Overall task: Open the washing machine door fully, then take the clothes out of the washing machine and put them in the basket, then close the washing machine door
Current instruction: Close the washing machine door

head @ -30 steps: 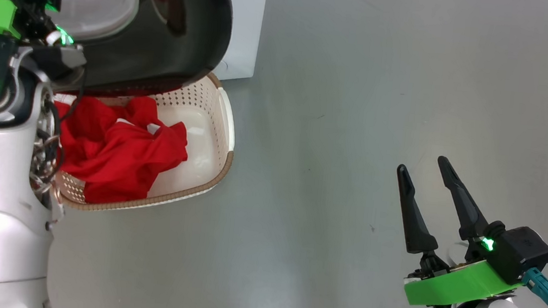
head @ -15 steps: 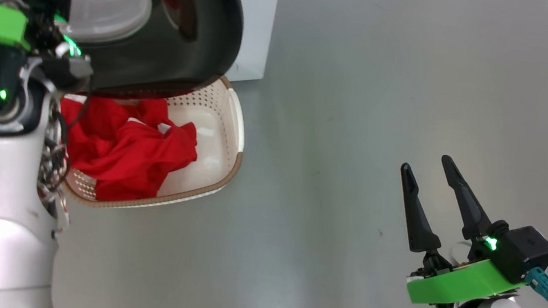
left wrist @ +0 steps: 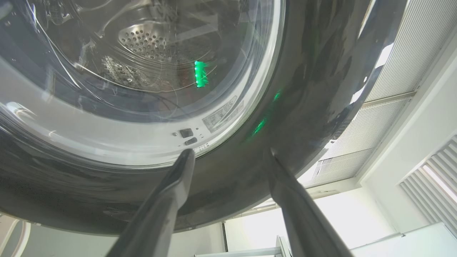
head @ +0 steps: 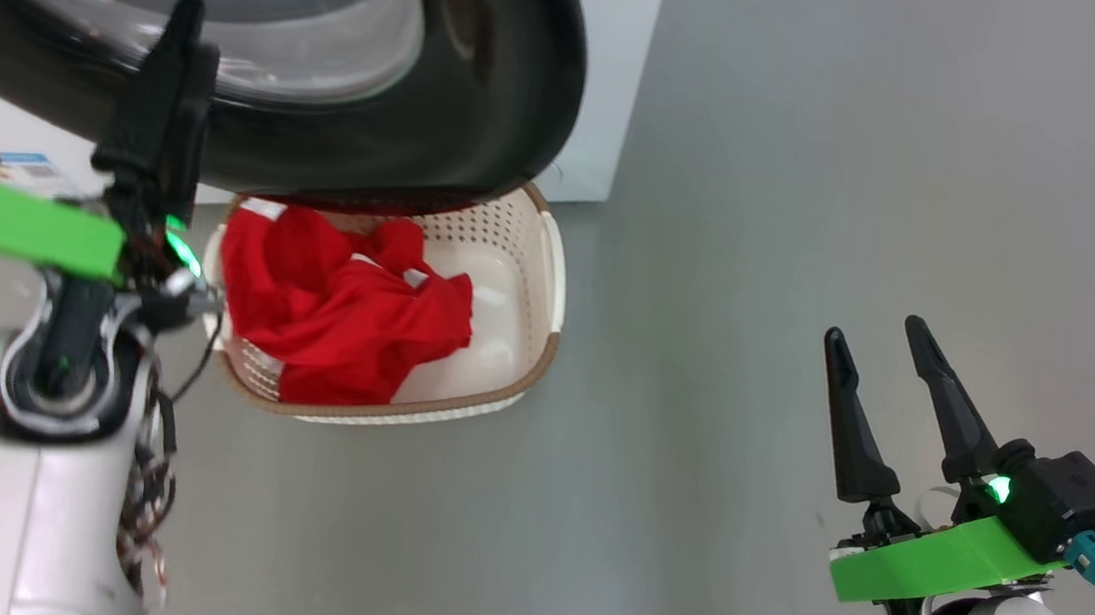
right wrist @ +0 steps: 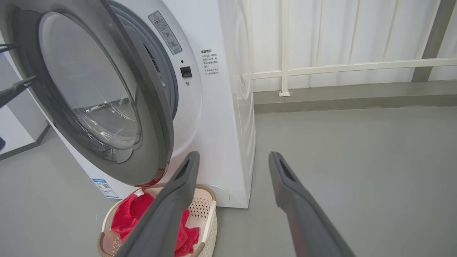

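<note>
At the left of the head view, the left gripper (head: 186, 12) points up at the washing machine door (head: 488, 91), its dark fingers (head: 160, 109) overlapping so that their gap is hidden there. In the left wrist view the left gripper (left wrist: 230, 153) shows its fingers (left wrist: 178, 185) spread moderately wide with nothing between them. Both tips lie at the door's (left wrist: 321, 89) glossy black rim, just below the bulging glass; whether they touch it cannot be told. The right wrist view shows the door (right wrist: 150, 107) ajar, swung partway out from the front of the white washing machine (right wrist: 214, 125). A small blue label (right wrist: 105, 187) sits low on that front. Below the door's lower edge the basket (head: 550, 278) stands on the grey floor (head: 712, 263), close before the washing machine (head: 610, 72). The red clothes (head: 336, 317) lie heaped inside it, toward its left side, well apart from either pair of fingers. From the right wrist the basket (right wrist: 210, 214) and clothes (right wrist: 132, 214) show low down, partly behind one finger. Far to the right, the right gripper (head: 875, 331) hangs above bare floor with its fingers (head: 949, 417) apart and holding nothing; its own camera shows the same spread, right gripper (right wrist: 234, 155) aimed toward the machine's side.
</note>
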{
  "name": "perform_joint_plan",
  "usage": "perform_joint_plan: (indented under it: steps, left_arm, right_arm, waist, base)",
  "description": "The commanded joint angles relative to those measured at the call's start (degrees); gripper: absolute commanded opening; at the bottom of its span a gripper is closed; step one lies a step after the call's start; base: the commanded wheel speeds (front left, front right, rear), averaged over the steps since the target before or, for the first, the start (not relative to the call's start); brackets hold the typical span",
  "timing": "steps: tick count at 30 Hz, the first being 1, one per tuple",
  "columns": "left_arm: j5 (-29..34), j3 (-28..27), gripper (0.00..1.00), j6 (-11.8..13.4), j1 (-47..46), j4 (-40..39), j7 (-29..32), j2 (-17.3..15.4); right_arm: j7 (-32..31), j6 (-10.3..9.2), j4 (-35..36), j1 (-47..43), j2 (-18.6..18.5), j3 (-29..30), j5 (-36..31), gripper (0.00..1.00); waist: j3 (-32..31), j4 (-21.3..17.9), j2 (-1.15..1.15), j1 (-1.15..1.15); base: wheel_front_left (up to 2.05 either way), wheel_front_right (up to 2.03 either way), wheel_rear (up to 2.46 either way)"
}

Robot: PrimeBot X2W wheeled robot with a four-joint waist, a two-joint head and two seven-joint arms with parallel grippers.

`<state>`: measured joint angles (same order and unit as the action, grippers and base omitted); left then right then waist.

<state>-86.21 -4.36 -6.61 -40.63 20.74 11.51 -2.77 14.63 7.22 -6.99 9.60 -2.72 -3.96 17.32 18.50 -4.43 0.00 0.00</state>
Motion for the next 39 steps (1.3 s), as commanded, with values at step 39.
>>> perform_joint_plan:
  steps: [39]
  left_arm:
    - [57.6, 5.4, 1.00, 3.6, 39.8, -18.2, -26.5, -11.4]
  right_arm:
    - [0.4, 0.26, 2.2, -8.9, -0.2, 4.0, -5.9, 1.00]
  waist:
    - [-18.1, 4.7, 0.00, 0.00]
  base:
    - [0.00, 0.00, 0.00]
